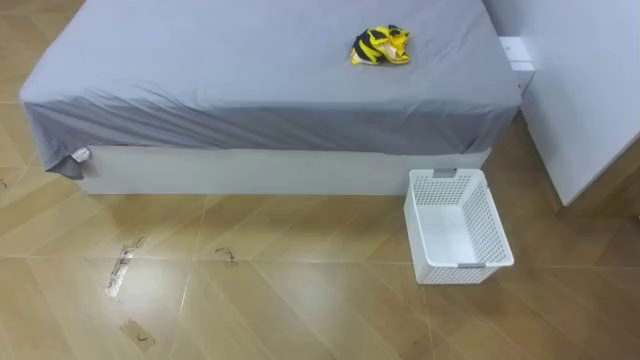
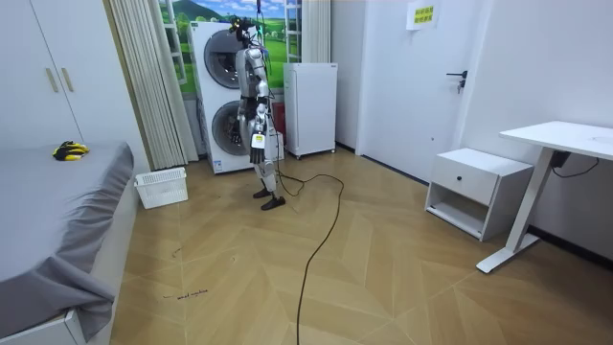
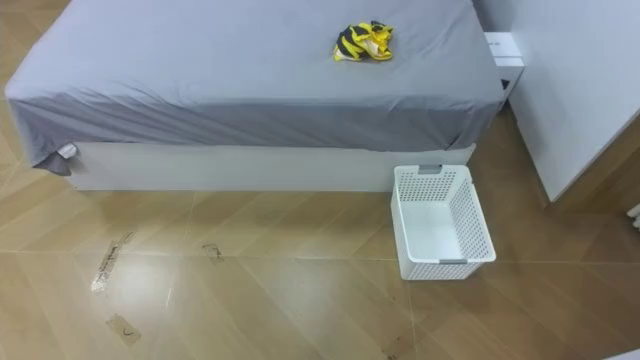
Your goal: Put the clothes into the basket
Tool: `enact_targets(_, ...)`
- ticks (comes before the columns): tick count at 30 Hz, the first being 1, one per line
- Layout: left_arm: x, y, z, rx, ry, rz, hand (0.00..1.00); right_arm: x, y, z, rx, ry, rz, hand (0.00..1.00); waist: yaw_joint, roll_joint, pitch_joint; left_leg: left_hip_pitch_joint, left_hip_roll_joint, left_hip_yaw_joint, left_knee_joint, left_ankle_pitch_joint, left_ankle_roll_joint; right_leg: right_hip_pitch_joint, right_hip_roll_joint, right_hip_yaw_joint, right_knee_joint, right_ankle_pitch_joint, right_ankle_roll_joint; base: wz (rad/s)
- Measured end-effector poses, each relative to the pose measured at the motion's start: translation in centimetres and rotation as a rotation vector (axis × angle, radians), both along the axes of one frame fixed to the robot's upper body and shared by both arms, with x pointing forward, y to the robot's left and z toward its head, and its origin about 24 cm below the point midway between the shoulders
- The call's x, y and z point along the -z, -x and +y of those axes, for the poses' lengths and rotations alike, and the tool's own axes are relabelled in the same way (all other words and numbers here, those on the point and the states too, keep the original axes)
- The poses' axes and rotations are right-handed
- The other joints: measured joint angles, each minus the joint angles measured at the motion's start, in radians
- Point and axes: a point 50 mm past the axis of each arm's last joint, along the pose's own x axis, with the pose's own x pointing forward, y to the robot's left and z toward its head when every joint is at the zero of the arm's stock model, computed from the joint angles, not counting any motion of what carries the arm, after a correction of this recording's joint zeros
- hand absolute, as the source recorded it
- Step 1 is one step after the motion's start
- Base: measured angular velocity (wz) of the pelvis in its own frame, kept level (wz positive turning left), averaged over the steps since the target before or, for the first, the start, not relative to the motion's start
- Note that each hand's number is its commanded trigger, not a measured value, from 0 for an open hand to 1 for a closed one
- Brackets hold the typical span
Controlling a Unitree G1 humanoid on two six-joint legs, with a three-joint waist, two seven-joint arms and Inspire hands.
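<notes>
In the left eye view, the clothes (image 1: 380,46), a yellow-and-black bundle, were seen lying on the grey bed (image 1: 250,70) up at one o'clock, well apart from the basket (image 1: 498,228). The white basket was set on the wooden floor (image 1: 300,300) at four o'clock, just beside the bed's base, open side up. In the right eye view, the same layout was shown, and tape marks (image 3: 105,268) were picked out on the floor at eight o'clock. Over to the room view: the robot was found standing upright before the stacked washing machines (image 2: 218,96), at eleven o'clock, faced toward the bed, the basket between them. Its left hand (image 2: 257,144) was hung by its hip, spread fully open.
</notes>
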Motion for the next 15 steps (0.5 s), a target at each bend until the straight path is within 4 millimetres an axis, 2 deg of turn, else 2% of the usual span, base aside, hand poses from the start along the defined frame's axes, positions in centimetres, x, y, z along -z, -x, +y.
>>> enact_targets(15,0.00,-0.04,-0.04,0.003,0.005,-0.010,0.00,-0.01,-0.04,0.03,0.004,-0.012,-0.007,0.00,0.002,0.003,0.0014,0.000,0.000,0.000,0.000,0.000,0.000,0.000,0.000,0.002,0.000,0.000,0.000,0.00)
